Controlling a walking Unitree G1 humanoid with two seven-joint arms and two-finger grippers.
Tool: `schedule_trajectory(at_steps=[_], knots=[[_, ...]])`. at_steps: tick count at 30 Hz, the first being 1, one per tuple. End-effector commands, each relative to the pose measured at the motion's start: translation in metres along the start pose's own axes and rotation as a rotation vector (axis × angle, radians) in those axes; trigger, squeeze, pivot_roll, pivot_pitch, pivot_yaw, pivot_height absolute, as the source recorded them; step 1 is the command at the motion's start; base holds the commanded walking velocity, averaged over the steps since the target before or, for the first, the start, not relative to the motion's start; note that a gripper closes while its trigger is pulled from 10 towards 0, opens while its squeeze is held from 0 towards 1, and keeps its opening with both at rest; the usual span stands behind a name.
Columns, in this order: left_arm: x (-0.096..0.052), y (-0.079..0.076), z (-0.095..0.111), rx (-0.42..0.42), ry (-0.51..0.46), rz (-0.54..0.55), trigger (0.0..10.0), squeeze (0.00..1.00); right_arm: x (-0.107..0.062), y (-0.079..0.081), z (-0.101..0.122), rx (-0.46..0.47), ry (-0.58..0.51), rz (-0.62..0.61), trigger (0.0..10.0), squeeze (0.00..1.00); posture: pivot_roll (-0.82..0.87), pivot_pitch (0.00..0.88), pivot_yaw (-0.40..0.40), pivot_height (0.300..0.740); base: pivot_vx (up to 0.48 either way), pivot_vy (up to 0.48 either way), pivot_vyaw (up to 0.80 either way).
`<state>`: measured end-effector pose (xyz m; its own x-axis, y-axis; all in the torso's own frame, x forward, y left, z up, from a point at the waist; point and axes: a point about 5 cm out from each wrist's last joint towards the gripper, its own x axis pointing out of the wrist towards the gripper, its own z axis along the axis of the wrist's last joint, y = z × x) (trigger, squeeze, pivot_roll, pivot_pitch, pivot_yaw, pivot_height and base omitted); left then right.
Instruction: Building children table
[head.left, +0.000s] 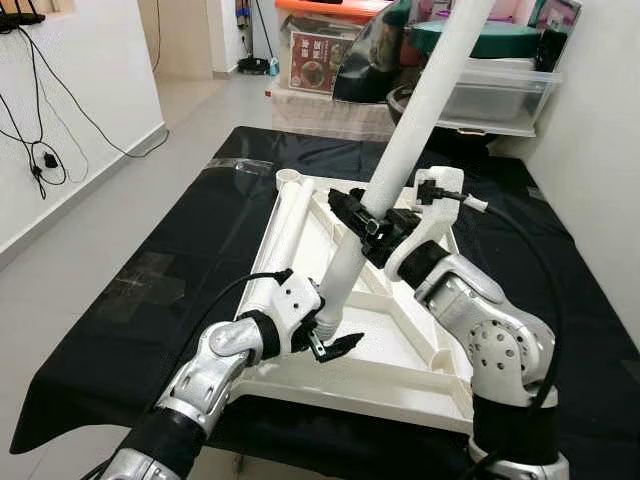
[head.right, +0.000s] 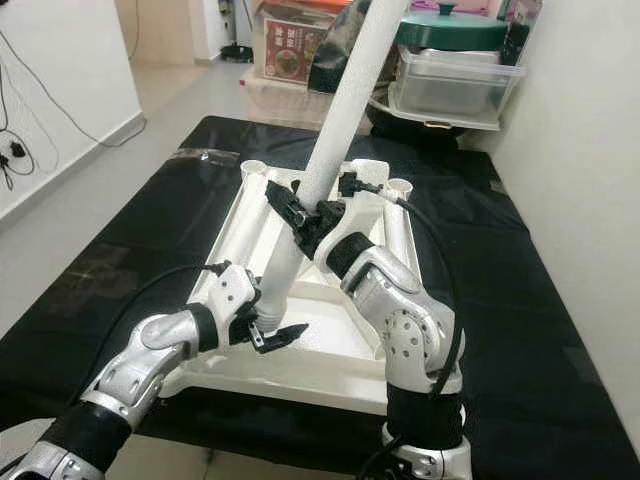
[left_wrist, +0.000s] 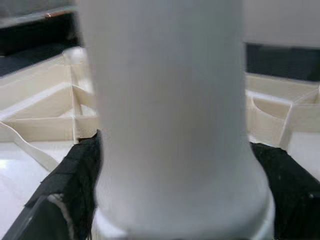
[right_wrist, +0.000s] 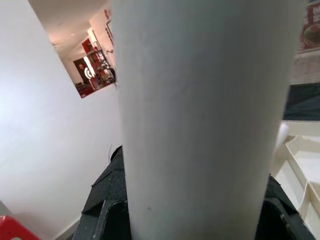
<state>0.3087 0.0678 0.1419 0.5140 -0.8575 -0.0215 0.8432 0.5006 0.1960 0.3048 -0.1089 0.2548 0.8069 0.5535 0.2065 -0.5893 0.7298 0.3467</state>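
Note:
A white children's tabletop (head.left: 420, 345) lies upside down on a black sheet, ribs facing up. A long white table leg (head.left: 415, 120) rises tilted from it toward the upper right. My left gripper (head.left: 328, 338) is shut on the leg's lower end, just above the tabletop. Higher up, my right gripper (head.left: 372, 228) is shut on the leg's middle. Both wrist views show the leg (left_wrist: 175, 125) (right_wrist: 200, 125) between black fingers (left_wrist: 65, 190) (right_wrist: 107, 210). Another white leg (head.left: 283, 235) lies along the tabletop's left edge, and a third (head.right: 402, 225) lies at its right side.
The black sheet (head.left: 170, 270) covers a low surface with grey floor (head.left: 90, 240) to the left. Plastic storage boxes (head.left: 490, 95) and a printed carton (head.left: 318, 60) stand at the far end. A white wall (head.left: 600, 160) runs close on the right. Cables (head.left: 40, 150) hang on the left wall.

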Motion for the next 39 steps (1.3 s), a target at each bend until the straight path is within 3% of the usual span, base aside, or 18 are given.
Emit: schedule_trajectory(at_steps=[1, 3, 4, 5, 6, 8, 12, 17, 19, 21, 25, 30, 39], knots=[[0.001, 0.005, 0.019, -0.047, -0.105, 0.008, 10.0, 1.0, -0.007, -0.023, 0.015, -0.036, -0.025, -0.062, 0.0, 0.0, 0.1, 0.0, -0.086, 0.74, 0.0, 0.0, 0.0], [0.001, 0.005, 0.019, -0.047, -0.105, 0.008, 10.0, 1.0, -0.007, -0.023, 0.015, -0.036, -0.025, -0.062, 0.0, 0.0, 0.1, 0.0, -0.086, 0.74, 0.0, 0.0, 0.0], [0.0, 0.006, 0.022, -0.067, -0.126, 0.015, 10.0, 1.0, -0.013, -0.035, 0.026, -0.063, -0.05, -0.101, 0.0, 0.0, 0.1, 0.0, -0.086, 0.74, 0.0, 0.0, 0.0], [0.0, 0.006, 0.022, -0.067, -0.126, 0.015, 10.0, 1.0, -0.013, -0.035, 0.026, -0.063, -0.05, -0.101, 0.0, 0.0, 0.1, 0.0, -0.086, 0.74, 0.0, 0.0, 0.0], [-0.002, 0.008, 0.023, -0.094, -0.147, 0.029, 10.0, 0.01, -0.021, -0.049, 0.042, -0.1, -0.082, -0.148, 0.0, 0.0, 0.1, 0.0, -0.086, 0.74, 0.0, 0.0, 0.0], [-0.007, 0.011, 0.022, -0.126, -0.161, 0.041, 10.0, 0.0, -0.034, -0.068, 0.068, -0.162, -0.128, -0.206, 0.0, 0.0, 0.09, 0.0, -0.084, 0.74, 0.0, 0.0, 0.0], [-0.009, 0.008, 0.02, -0.144, -0.153, 0.017, 10.0, 0.0, -0.045, -0.08, 0.088, -0.215, -0.153, -0.24, 0.0, 0.0, 0.09, 0.0, -0.084, 0.74, 0.0, 0.0, 0.0], [-0.011, -0.001, 0.016, -0.153, -0.13, -0.032, 10.0, 0.0, -0.056, -0.088, 0.112, -0.265, -0.182, -0.253, 0.0, 0.0, 0.09, 0.0, -0.09, 0.74, 0.0, 0.0, 0.0], [-0.013, -0.003, 0.01, -0.161, -0.107, -0.033, 10.0, 0.0, -0.059, -0.083, 0.129, -0.267, -0.206, -0.181, 0.0, 0.0, 0.09, 0.0, -0.091, 0.74, 0.0, 0.0, 0.0], [-0.013, -0.003, 0.01, -0.161, -0.107, -0.033, 10.0, 0.0, -0.059, -0.083, 0.129, -0.267, -0.206, -0.181, 0.0, 0.0, 0.09, 0.0, -0.091, 0.74, 0.0, 0.0, 0.0], [-0.015, -0.004, 0.007, -0.174, -0.087, -0.035, 10.0, 0.0, -0.059, -0.071, 0.133, -0.254, -0.199, -0.045, 0.0, 0.0, 0.09, 0.0, -0.091, 0.74, 0.0, 0.0, 0.0], [-0.017, -0.005, 0.004, -0.18, -0.07, -0.044, 10.0, 0.0, -0.059, -0.063, 0.128, -0.245, -0.185, 0.039, 0.0, 0.0, 0.09, 0.0, -0.096, 0.74, 0.0, 0.0, 0.0], [-0.017, -0.005, 0.004, -0.183, -0.066, -0.044, 10.0, 0.0, -0.055, -0.061, 0.11, -0.229, -0.14, 0.073, 0.0, 0.0, 0.09, 0.0, -0.096, 0.74, 0.0, 0.0, 0.0]])
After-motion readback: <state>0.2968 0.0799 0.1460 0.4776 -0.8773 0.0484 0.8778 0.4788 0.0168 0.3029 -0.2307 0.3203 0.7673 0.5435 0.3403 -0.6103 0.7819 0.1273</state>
